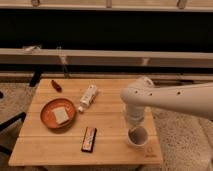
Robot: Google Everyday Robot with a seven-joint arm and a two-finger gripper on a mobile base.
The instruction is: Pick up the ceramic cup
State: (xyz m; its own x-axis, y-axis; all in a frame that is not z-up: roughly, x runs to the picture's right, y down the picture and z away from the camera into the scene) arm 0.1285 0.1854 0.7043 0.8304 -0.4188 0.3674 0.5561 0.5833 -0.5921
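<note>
- I see the ceramic cup (137,136) held up by its rim near the front right corner of the wooden table (110,127), its dark inside showing.
- My gripper (134,120) is directly above the cup, at its rim; the white arm (170,100) reaches in from the right.
- An orange plate (48,119) with a pale square piece (61,115) on it sits at the left side.
- A slim white bottle (88,97) lies on its side near the middle.
- A dark snack bar (89,139) lies by the front edge.
- A small red item (56,86) lies at the back left.
</note>
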